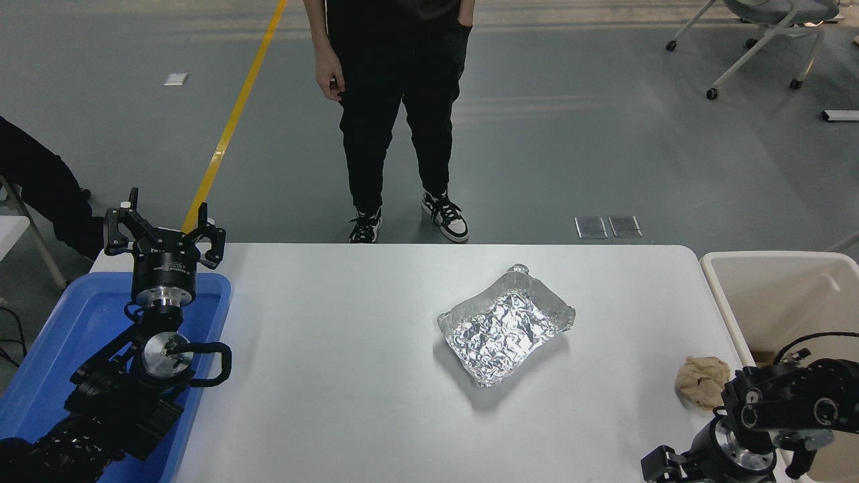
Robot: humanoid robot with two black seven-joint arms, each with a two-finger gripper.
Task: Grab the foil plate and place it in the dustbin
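Note:
The foil plate is a shiny crinkled silver tray lying flat on the white table, right of centre. The dustbin is a cream bin standing against the table's right edge. My right arm comes in at the lower right corner, and its gripper is cut off by the bottom edge, well below and right of the foil plate and not touching it. My left gripper is parked open and empty at the left, above the blue tray.
A crumpled tan paper ball lies near the table's right edge, just above my right arm. A blue tray sits at the left under my left arm. A person stands at the far side. Another person's dark trouser leg shows at the left edge.

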